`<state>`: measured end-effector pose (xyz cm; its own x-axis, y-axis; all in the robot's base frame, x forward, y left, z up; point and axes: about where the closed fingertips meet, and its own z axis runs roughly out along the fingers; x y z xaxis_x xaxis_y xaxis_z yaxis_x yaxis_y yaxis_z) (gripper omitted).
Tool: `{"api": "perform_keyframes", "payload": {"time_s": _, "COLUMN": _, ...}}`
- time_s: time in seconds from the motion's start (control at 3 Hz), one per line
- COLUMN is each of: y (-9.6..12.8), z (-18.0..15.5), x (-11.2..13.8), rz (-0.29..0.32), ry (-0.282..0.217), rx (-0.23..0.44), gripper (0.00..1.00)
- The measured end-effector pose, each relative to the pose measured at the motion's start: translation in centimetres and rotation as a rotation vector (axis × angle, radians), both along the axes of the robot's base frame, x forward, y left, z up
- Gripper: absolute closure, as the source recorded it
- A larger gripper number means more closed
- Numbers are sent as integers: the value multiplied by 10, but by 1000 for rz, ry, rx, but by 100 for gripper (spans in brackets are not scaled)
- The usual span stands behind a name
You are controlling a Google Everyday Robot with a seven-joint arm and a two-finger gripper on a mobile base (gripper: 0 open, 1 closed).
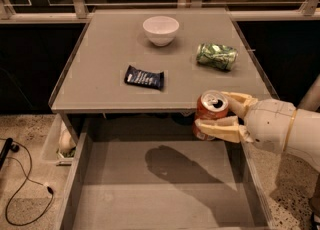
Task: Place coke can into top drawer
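Camera view looks down at the desk (pixel 105 49) from the front, with the top drawer (pixel 125 199) pulled wide open below it. The arm (pixel 282 126) comes in from the right edge of the shot, a fat cream-white casing lying roughly level and pointing left, about at the height of the desk's front lip.

At its tip the gripper (pixel 212 108) is clamped on the coke can (pixel 206 116). One of the fingers (pixel 222 130) wraps across the near side of the can and the other runs along the far side by the rim, so they're only as far apart as the can is wide. The can sits pretty much upright, silver top and pull-tab facing up toward the camera. It's held in the air right at the front edge of the desk, toward the right side, above the back right part of the drawer and not touching the drawer floor. You can see the shadow (pixel 180 166) of arm and can falling on the grey drawer bottom.

Up on the desk: a white bowl (pixel 160 29) near the back, a dented green can (pixel 216 56) lying on its side to the right, and a dark snack packet (pixel 144 78) around the middle. All three are well apart from the gripper. A black cable (pixel 25 194) trails over the speckled floor on the left.
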<state>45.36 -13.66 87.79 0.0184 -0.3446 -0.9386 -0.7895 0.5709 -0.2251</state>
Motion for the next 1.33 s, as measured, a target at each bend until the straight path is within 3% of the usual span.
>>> {"api": "perform_keyframes", "payload": {"time_s": 0.67, "y": 52, "z": -89, "x": -35, "rz": 197, "ry": 47, "rx": -125, "gripper": 100}}
{"api": "perform_keyframes", "payload": {"time_s": 1.0, "y": 68, "z": -127, "x": -42, "rz": 235, "ry": 46, "rx": -122, "gripper": 100}}
{"api": "perform_keyframes", "payload": {"time_s": 1.33, "y": 78, "z": -164, "x": -34, "rz": 245, "ry": 49, "rx": -108, "gripper": 100}}
